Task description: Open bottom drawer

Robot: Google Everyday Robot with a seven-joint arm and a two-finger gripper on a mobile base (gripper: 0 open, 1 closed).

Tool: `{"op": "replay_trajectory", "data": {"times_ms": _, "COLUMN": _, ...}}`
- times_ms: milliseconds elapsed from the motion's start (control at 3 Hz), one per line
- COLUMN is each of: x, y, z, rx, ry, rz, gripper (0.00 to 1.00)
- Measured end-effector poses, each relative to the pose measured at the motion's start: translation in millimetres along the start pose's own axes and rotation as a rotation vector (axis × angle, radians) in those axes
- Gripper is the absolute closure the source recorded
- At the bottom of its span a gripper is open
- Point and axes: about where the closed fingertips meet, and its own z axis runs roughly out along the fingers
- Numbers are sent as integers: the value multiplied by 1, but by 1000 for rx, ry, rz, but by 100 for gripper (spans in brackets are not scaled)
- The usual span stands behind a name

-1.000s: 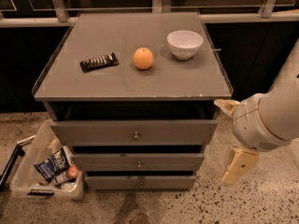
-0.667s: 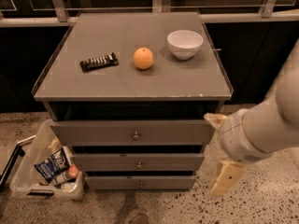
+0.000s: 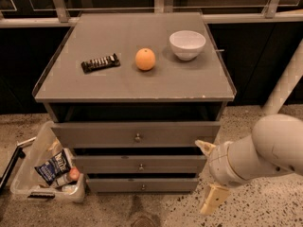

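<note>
Hanging spread open beside the cabinet (image 3: 118, 85), the gripper (image 3: 209, 174) should be lowered and brought across to the bottom drawer (image 3: 113, 185), lowest of three. Its small knob (image 3: 143, 187) is best pinched squarely.

One cabinet (image 3: 132, 82) has three drawers: one top drawer (image 3: 94, 135), one middle drawer (image 3: 104, 164) and one bottom drawer (image 3: 113, 185). Each carries a single knob, making three knobs (image 3: 138, 137) in all. Three things sit on top: one orange (image 3: 145, 59), one bowl (image 3: 187, 44) and one dark bar (image 3: 100, 63). One clear bin (image 3: 28, 174) stands on the floor at the left, holding one blue packet (image 3: 52, 167) and other items too jumbled to count. One arm (image 3: 274, 145) ends in one gripper (image 3: 202, 176), just right of the lower drawers, with two fingers (image 3: 214, 197) spread apart.
</note>
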Motion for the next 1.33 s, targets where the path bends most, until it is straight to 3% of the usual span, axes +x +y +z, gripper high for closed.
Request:
{"op": "replay_trajectory", "data": {"times_ms": 333, "x": 21, "y": -3, "z": 46, "rx": 4, "ry": -36, "rz": -7, "gripper": 0}}
{"op": "replay_trajectory", "data": {"times_ms": 667, "x": 20, "y": -3, "z": 46, "rx": 5, "ry": -35, "rz": -9, "gripper": 0}}
{"op": "replay_trajectory", "data": {"times_ms": 1000, "x": 21, "y": -3, "z": 75, "rx": -36, "ry": -49, "rz": 12, "gripper": 0}}
{"op": "replay_trajectory", "data": {"times_ms": 1333, "x": 35, "y": -13, "z": 120, "rx": -82, "ry": -55, "rz": 74, "gripper": 0}}
